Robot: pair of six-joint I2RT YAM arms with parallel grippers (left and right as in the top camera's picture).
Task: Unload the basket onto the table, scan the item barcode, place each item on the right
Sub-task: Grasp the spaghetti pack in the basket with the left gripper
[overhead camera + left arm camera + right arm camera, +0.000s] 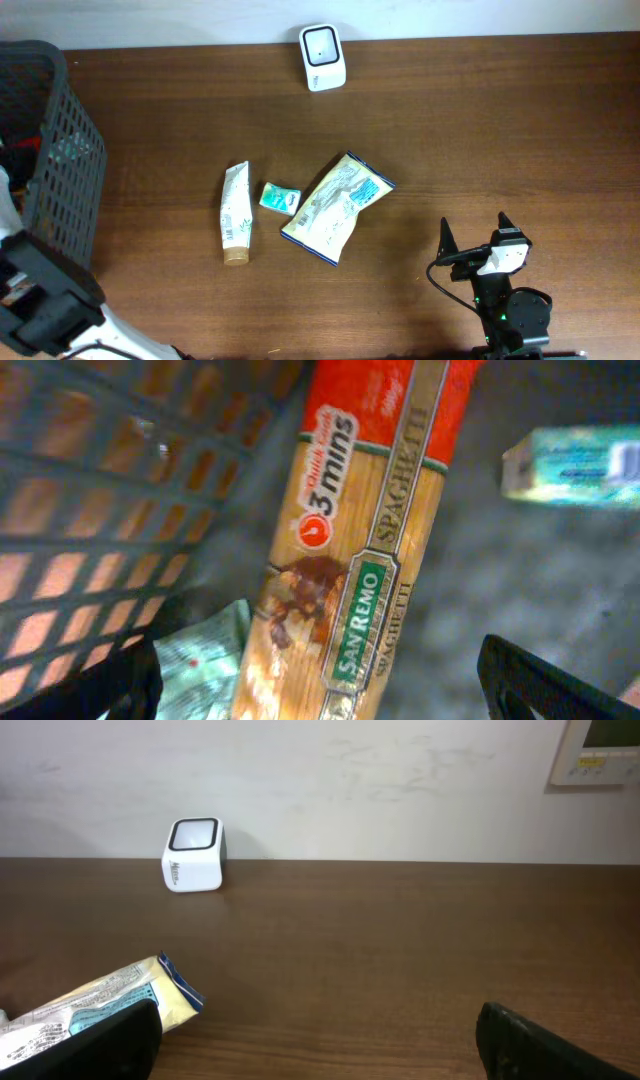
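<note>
— Where are your grippers right now?

— My left gripper (318,652) is down inside the dark mesh basket (55,150) at the left edge of the table (500,130). Its jaws are spread wide and hold nothing. My right gripper (473,225) is over the near right part of the table, fingers pointing toward the far side, also wide apart and empty.

— And the thing to be scanned?

— Straight beneath my left jaws lies a spaghetti pack (350,550), red at the top, sitting at a slant on the basket floor. A pale teal box (570,465) lies to its right, and a green-and-white packet (205,660) is tucked against its left side near the basket wall. I can't see a barcode on the face turned toward me.

— The scanner?

— The white barcode scanner (322,57) stands at the far edge, about mid-table, well apart from both my grippers. Between it and my right gripper, mid-table, lie a tube (236,215), a small teal packet (280,198) and a snack bag (338,207), side by side.
</note>
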